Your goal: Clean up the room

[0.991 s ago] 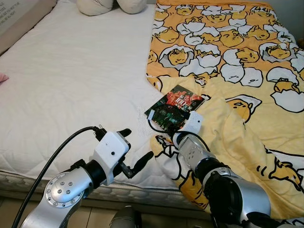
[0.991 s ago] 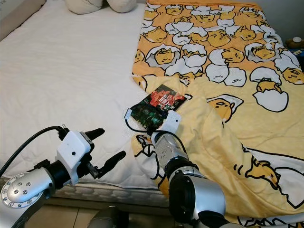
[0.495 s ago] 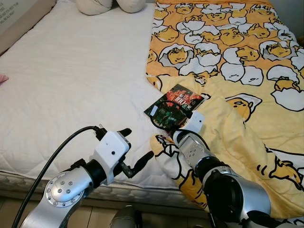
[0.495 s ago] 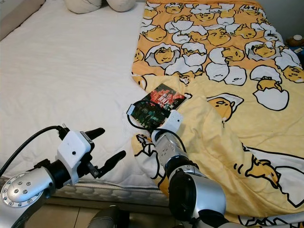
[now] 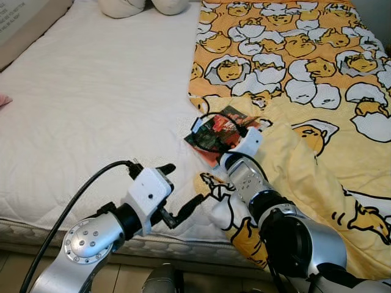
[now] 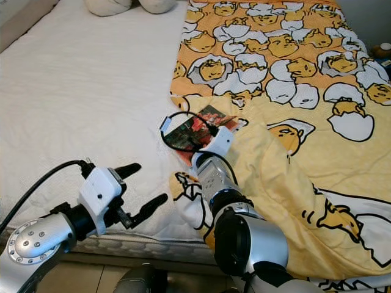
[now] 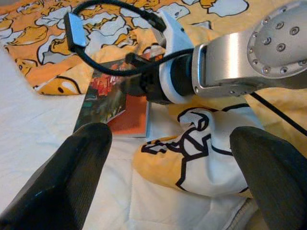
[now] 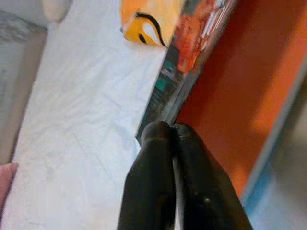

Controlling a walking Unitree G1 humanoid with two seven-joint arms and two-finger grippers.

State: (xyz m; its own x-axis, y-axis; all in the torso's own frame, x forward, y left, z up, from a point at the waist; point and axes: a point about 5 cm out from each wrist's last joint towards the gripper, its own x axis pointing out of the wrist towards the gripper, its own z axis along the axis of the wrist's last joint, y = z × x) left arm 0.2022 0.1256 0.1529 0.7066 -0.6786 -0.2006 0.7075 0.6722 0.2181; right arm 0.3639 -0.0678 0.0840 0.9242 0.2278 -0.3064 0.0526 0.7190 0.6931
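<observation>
One book [image 5: 221,133] was the item in hand: it lay at the boundary between the bare white mattress [image 5: 98,104] and the yellow egg-print blanket [image 5: 317,79], with the edge of its front cover lifted open so that the orange page inside showed in the right wrist view. The right gripper [image 8: 168,143] had its two black fingers pressed together at that raised edge, apparently pinching the cover, though the exact contact could not be confirmed. The left gripper [image 5: 180,195] hovered over the near edge of the mattress, close beside the blanket's folded corner and short of the book, its fingers spread and holding nothing. Judged from this position, the pick-up was underway but not complete: the book was not yet clear of the bed and remained to be carried off. Two pillows [image 5: 143,6] sat at the head of the bed, and the blanket lay rumpled across its right half, so tidying was at an early stage.
</observation>
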